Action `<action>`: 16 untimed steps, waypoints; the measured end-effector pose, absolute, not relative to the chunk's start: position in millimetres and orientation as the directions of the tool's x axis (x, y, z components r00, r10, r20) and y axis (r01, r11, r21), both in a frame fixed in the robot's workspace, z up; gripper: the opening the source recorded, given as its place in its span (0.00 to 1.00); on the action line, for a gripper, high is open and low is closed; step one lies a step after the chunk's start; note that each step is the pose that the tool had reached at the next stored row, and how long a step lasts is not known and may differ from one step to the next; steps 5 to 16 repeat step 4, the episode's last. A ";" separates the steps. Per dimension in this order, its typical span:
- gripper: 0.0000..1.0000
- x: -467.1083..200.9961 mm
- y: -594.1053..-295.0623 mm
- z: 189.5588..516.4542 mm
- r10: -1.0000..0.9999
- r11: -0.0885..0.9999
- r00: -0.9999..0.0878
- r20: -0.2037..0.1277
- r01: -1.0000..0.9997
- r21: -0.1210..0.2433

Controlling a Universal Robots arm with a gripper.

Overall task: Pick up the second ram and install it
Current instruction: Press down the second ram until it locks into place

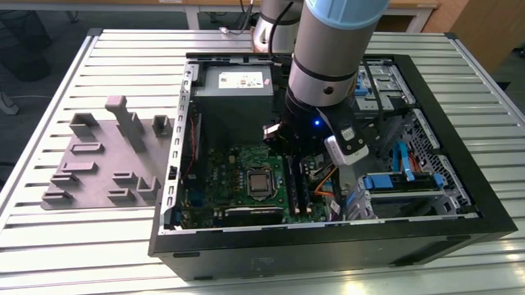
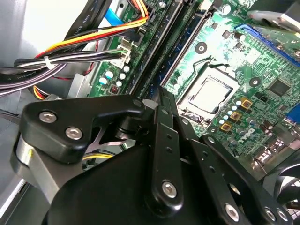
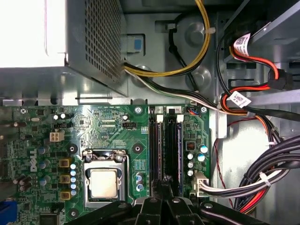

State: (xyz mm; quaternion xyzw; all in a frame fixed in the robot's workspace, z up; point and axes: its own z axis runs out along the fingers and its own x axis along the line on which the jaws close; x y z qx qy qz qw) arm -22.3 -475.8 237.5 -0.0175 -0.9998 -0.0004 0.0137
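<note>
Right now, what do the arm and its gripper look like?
In the exterior view the arm is a thick silver-grey tube with a pale blue cap and a black ring, a small blue light glowing at the black wrist. In the second wrist view the gripper is matte black: flat bar linkages joined by round silver screws.

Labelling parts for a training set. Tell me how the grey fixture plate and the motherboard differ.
The grey fixture plate is plain grey with upright blocks; the motherboard is green and carries a square silver processor. The fixture plate lies out on the slatted table, at the exterior view's left; the motherboard sits inside the black computer case. Both lie flat.
</note>
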 end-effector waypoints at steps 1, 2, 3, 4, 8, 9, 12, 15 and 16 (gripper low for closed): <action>0.11 -22.3 -475.8 237.5 0.035 0.999 -0.999 0.027 0.035 0.000; 0.11 -22.3 -475.8 237.5 0.035 0.999 -0.999 0.027 0.035 0.000; 0.11 -22.3 -475.8 237.5 0.035 0.999 -0.999 0.027 0.035 0.001; 0.11 -22.3 -475.8 237.4 0.035 0.999 -0.999 0.027 0.035 0.001; 0.11 -22.3 -475.8 237.4 0.035 0.999 -0.999 0.027 0.035 0.001; 0.11 -22.3 -475.8 237.4 0.035 0.999 -0.999 0.027 0.035 0.001; 0.11 -22.3 -475.8 237.4 0.035 0.999 -0.999 0.027 0.035 0.001; 0.11 -22.3 -475.8 237.4 0.035 0.999 -0.999 0.027 0.035 0.001; 0.11 -22.3 -475.8 237.4 0.035 0.999 -0.999 0.027 0.035 0.001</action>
